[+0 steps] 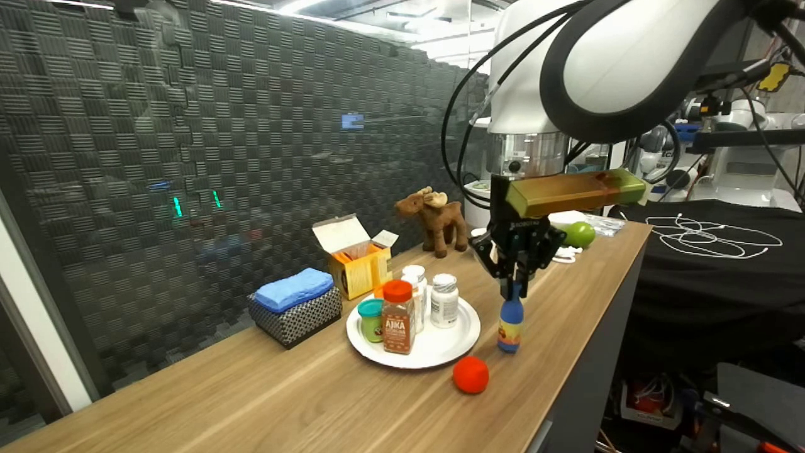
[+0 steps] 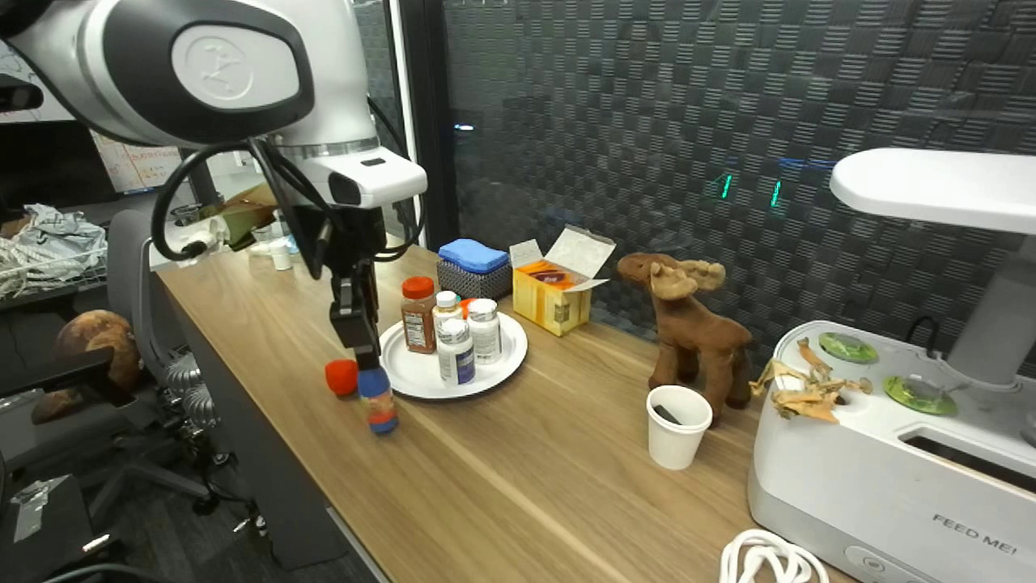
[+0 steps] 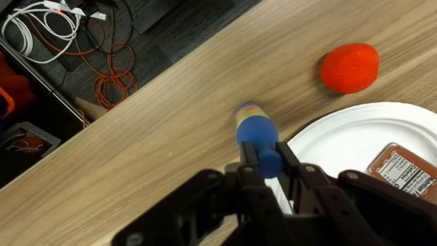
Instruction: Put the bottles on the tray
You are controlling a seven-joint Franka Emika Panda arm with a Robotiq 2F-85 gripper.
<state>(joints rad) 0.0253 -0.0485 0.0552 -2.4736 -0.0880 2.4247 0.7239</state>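
Note:
A slim blue bottle [image 1: 510,314] with a yellow and orange label stands about upright on the table, beside the white tray [image 1: 440,351]. My gripper [image 3: 266,147] comes down from above and is shut on its neck; the blue top shows between the two fingers in the wrist view. Grouped on the tray are an orange-brown spice jar [image 1: 398,324] with a red cap, a green jar [image 1: 371,326] with a teal cap, and several white bottles [image 2: 456,356]. In an exterior view, the green jar is hidden behind the others.
A red ball [image 1: 470,375] lies close to the tray and the blue bottle. Behind the tray are an open yellow box [image 2: 552,300], a patterned box [image 1: 295,314] under a blue cloth [image 1: 294,289], and a brown toy moose [image 2: 688,324]. A paper cup [image 2: 677,437] stands farther off.

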